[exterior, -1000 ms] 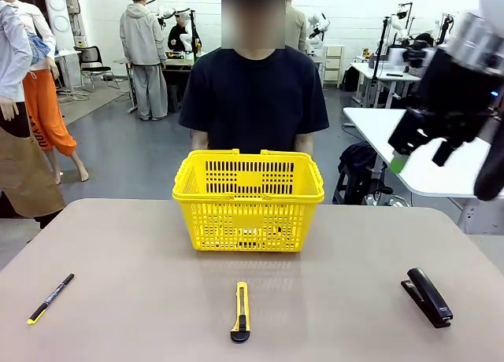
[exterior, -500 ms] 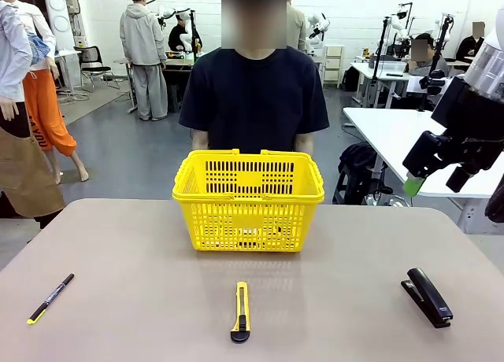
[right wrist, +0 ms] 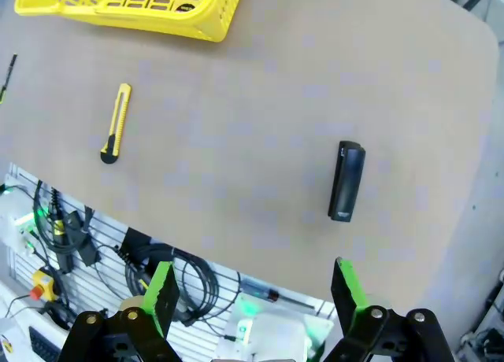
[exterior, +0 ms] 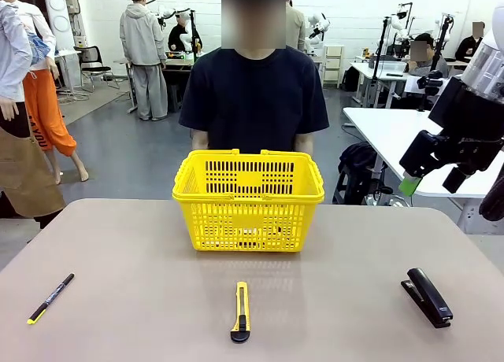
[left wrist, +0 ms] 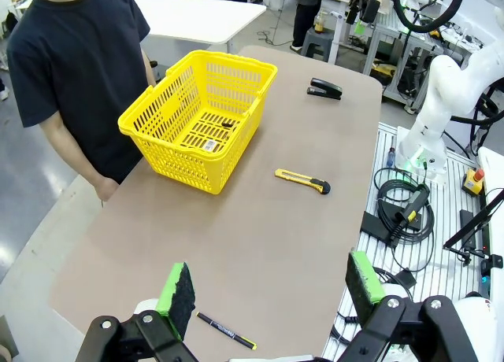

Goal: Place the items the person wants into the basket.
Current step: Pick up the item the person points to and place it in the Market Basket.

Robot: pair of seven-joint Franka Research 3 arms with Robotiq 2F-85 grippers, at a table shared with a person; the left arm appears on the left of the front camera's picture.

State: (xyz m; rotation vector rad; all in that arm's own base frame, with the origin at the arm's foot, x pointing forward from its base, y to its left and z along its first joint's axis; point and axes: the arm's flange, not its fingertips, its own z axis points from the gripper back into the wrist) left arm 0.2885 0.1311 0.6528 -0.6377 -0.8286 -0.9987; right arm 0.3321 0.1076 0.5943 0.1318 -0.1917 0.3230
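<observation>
Knife (exterior: 240, 312) flat at near middle of bench (exterior: 142, 252), long axis near-to-far, aimed at basket (exterior: 248, 197) beyond. Right claw (exterior: 429, 179) high at right, jaws wide, empty; knife lies down and left of it, well apart. Left claw (left wrist: 270, 287) likewise wide, empty, above near-left corner; neither plainly nearer. Bench smooth, tan; stapler (exterior: 427, 297) right, pen (exterior: 50, 297) left. Person (exterior: 256, 94) stands behind basket; busy workshop beyond.

One basket (exterior: 248, 220), one utility knife (exterior: 240, 311), one pen (exterior: 50, 298), one stapler (exterior: 427, 297).
</observation>
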